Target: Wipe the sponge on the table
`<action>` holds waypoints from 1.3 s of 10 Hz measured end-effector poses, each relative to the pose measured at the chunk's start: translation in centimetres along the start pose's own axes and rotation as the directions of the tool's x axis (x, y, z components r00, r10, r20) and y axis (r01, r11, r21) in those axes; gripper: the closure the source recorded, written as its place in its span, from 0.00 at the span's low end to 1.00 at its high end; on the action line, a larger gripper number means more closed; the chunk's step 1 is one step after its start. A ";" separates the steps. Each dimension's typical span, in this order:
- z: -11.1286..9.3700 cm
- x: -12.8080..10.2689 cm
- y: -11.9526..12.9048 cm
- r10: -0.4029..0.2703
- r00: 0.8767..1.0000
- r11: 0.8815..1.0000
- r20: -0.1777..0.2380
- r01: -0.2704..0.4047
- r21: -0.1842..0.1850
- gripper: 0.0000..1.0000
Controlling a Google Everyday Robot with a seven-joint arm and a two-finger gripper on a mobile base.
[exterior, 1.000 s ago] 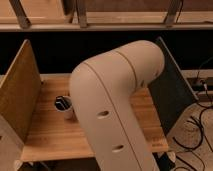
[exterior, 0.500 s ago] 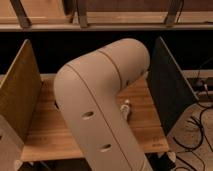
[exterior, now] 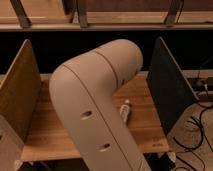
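The gripper cannot be seen: it lies somewhere behind the arm (exterior: 95, 115), whose thick beige elbow fills the middle of the camera view. The gripper is clenched shut, and whether it grips anything cannot be told. The sponge is also out of sight, so its place cannot be told either.

Just beside the arm, at its right edge as seen, a white tube (exterior: 125, 110) lies flat on the tabletop (exterior: 142, 127), part of it hidden behind the arm. The light-brown planks of the tabletop show on both sides of the arm and run out to an upright panel at each end. To the left of the arm as seen stands a wooden panel (exterior: 20, 90), and to the right of the arm a dark panel (exterior: 167, 90). Further right of the arm, past the dark panel, black cables (exterior: 197, 131) trail over the floor. Above and behind the arm a pale rail (exterior: 125, 22) crosses the view from side to side.
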 end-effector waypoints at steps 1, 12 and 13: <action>0.0 1.3 1.2 -0.004 1.000 1.000 -0.022 0.004 -0.017 1.00; -1.5 9.3 -6.7 0.147 0.973 0.987 -0.177 -0.131 0.095 1.00; -1.1 8.6 -7.3 0.140 0.975 0.988 -0.170 -0.125 0.095 1.00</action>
